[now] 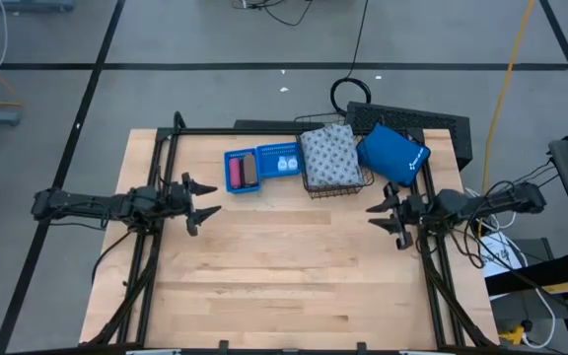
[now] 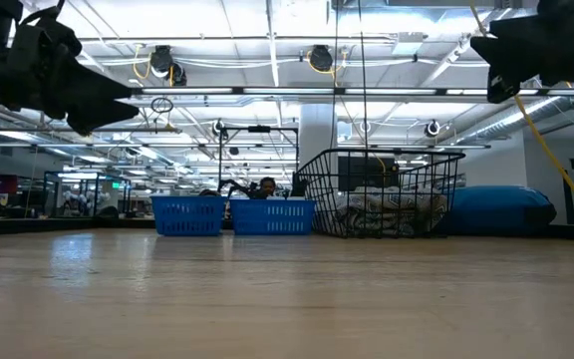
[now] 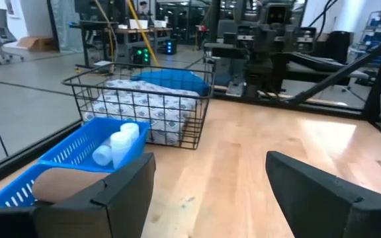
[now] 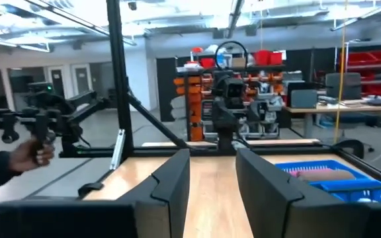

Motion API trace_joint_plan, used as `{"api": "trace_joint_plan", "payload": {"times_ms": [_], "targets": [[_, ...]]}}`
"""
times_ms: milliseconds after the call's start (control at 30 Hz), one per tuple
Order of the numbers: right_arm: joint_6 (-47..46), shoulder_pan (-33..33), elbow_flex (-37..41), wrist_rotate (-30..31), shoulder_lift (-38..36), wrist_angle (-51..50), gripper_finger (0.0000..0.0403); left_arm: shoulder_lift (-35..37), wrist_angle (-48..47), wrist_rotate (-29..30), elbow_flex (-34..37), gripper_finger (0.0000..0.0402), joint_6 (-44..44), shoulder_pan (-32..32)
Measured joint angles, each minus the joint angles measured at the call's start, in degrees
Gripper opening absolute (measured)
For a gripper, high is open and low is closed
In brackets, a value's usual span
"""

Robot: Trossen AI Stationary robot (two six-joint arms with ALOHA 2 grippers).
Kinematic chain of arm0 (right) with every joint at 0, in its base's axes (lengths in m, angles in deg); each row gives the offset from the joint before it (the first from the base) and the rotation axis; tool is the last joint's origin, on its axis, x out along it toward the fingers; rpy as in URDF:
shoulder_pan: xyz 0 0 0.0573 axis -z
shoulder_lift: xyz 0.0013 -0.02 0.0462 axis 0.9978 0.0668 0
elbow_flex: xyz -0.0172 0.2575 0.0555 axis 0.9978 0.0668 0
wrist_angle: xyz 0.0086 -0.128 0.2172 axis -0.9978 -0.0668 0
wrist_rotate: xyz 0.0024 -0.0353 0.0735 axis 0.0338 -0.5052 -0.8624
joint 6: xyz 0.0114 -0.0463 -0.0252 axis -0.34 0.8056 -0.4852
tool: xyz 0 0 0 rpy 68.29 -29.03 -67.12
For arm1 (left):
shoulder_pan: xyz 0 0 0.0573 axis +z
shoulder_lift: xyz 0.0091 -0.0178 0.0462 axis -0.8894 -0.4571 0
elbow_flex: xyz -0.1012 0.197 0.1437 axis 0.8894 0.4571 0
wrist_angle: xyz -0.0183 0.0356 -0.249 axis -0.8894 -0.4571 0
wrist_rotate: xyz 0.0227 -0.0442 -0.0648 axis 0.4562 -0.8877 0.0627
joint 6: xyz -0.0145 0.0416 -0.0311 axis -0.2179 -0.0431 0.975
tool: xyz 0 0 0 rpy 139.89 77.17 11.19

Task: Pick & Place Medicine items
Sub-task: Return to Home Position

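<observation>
Both sets of jaws are standing open and gripping nothing. The left jaws, at the end of the left arm (image 1: 97, 205), are spreading wide above the left side of the surface (image 1: 284, 286). In the left wrist view only bare wood is showing between the two fingers (image 3: 323, 192). The right jaws, on the right arm (image 1: 461, 205), are parting less widely, with a narrower gap between their fingers (image 4: 170, 178). They are hanging over the right side, and both arms are sitting high above the wood in the low view.

All the medicine items are lying at the back of the surface. A pink block (image 1: 234, 174) and a brown block (image 1: 249, 172) are lying side by side in the left tray (image 1: 243, 155). Two white bottles (image 1: 284, 165) are lying in the right tray (image 1: 280, 148), which is sitting against the left one. Just right of the trays, a grey-white patterned pack (image 1: 330, 156) is filling a wire basket (image 1: 338, 189). A blue pouch (image 1: 392, 153) is resting beside the basket's right side, near the back right corner.

Beyond the surface, in the right wrist view, a person's hand (image 4: 35, 153) is showing at the edge, away from both arms.
</observation>
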Motion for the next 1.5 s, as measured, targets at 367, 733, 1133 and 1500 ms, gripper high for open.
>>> {"api": "trace_joint_plan", "payload": {"times_ms": [367,733,1133,1500], "targets": [[3.76,2.86,1.40,-1.03,-1.03,-6.93,0.0116,0.00,0.28,0.24,0.00,0.0294,-0.42,0.00],[13.16,3.34,1.50,-0.98,0.12,-17.71,0.0116,0.00,0.28,0.24,0.00,0.0294,-0.40,0.00],[13.80,3.32,1.59,-0.96,0.45,-17.31,0.0116,0.00,0.28,0.24,-0.02,0.0294,-0.44,0.00],[13.80,3.32,1.61,-0.96,0.48,-17.31,0.0116,0.00,0.28,0.26,-0.02,0.0294,-0.44,0.00]]}}
